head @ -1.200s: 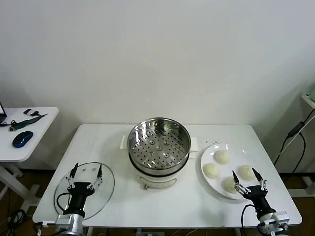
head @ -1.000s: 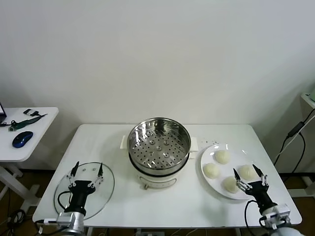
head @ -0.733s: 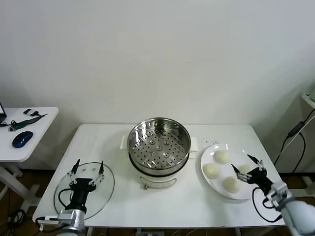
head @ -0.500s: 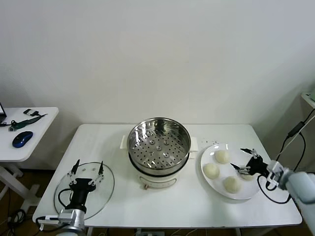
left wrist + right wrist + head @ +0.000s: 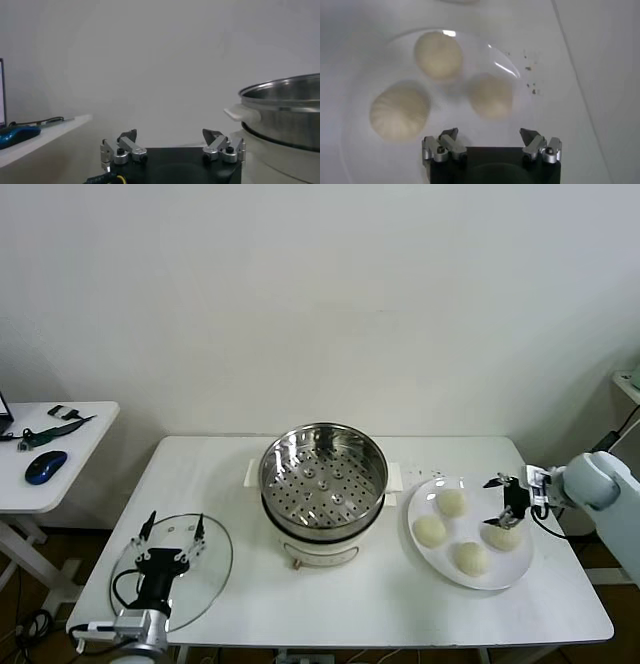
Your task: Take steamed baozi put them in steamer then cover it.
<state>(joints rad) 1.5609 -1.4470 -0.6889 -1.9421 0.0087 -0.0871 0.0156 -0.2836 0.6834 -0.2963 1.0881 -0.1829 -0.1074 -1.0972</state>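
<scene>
The steel steamer stands on its white pot base at the table's middle, with nothing on its perforated floor. Several steamed baozi lie on a white plate to its right. My right gripper hangs open over the plate's right side, just above one baozi. In the right wrist view the open gripper has that baozi just ahead of it, apart from the fingers. The glass cover lies flat at the front left. My left gripper stands open above it, hiding its centre.
A side table on the left carries a blue mouse and cables. A black cable hangs beyond the table's right edge. In the left wrist view the steamer rises to one side of the open gripper.
My right arm has swung from the table's front edge down and back over the plate, the gripper turning to point down at a baozi. The left gripper has barely shifted.
</scene>
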